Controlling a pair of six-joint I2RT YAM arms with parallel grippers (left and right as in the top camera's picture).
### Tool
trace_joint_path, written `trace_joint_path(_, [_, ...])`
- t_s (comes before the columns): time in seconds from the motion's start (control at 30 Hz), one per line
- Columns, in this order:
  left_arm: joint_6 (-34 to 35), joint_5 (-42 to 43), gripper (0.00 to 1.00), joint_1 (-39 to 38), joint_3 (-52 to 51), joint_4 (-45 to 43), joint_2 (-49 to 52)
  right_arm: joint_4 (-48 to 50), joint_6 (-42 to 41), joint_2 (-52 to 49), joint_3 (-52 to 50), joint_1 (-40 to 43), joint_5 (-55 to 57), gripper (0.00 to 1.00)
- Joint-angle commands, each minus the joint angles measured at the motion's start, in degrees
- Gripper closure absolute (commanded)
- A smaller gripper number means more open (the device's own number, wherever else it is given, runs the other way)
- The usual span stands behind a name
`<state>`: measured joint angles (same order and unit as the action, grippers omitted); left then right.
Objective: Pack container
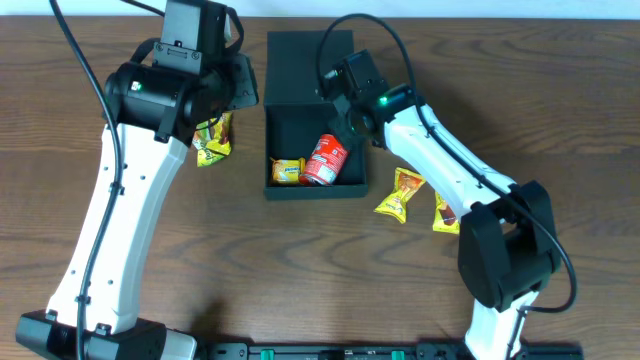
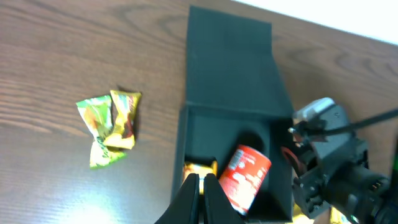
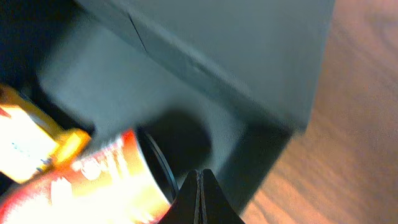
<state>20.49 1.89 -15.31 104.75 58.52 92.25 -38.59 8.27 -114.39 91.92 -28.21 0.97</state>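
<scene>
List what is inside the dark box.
Inside the dark box: a red can on its side and a yellow snack packet beside it. Anything beneath the can, or in the corner under the right arm, is covered.

A red can [image 1: 324,160] lies beside a yellow packet [image 1: 287,171]. Two crumpled packets [image 1: 212,140] touch each other on the wooden table [image 1: 300,280]. Two more packets [image 1: 400,193] lie well apart from them.

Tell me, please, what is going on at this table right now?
Two robot arms are packing snacks into the open container. A red can and a yellow packet already lie inside. The right pincer is shut and empty, low over the box beside the can. The left pincer is shut too and holds nothing. A pair of packets lies left of the box, and two more packets lie to its right.
</scene>
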Motion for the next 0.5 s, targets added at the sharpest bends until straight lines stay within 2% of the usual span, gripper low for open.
trace_joint_path(0.0, [-1.14,-3.39,0.94,1.16,0.39,-0.81,0.09,1.68,-0.94,-0.76,1.16,-0.70,-6.08,0.98])
trace_joint_path(0.17, [0.11,-3.15,0.94,7.04,0.39,-1.77,0.09,5.35,-0.94,-1.09,1.16,-2.38,-8.96,0.98])
trace_joint_path(0.47, [0.96,5.73,0.94,14.78,0.39,-2.97,0.09,6.82,-0.98,-7.30,1.16,-5.55,-7.39,0.98])
